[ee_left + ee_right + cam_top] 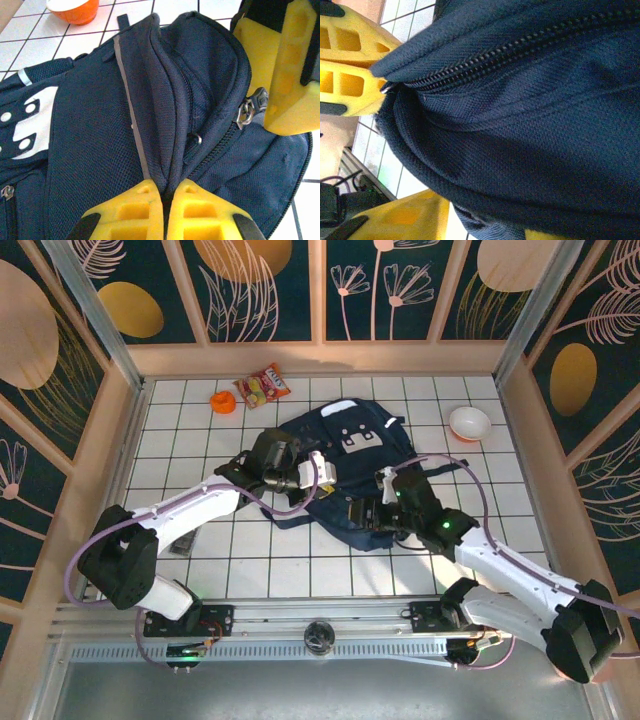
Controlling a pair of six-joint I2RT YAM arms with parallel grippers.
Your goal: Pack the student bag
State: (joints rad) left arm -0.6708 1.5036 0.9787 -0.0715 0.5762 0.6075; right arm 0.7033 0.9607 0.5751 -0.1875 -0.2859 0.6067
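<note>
Both at the student bag [356, 462]: left jaws tight on fabric, right jaws astride (grip unclear).

Top external looks down from behind; wrist cameras face the shared student bag [345, 470] close beyond their fingers [142, 212].

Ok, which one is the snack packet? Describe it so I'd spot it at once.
From the navy backpack in the middle of the tiled table, look toward the far wall, left of centre. The snack packet lies flat there beside a small round orange thing; it alone is flat and printed red and yellow.
</note>
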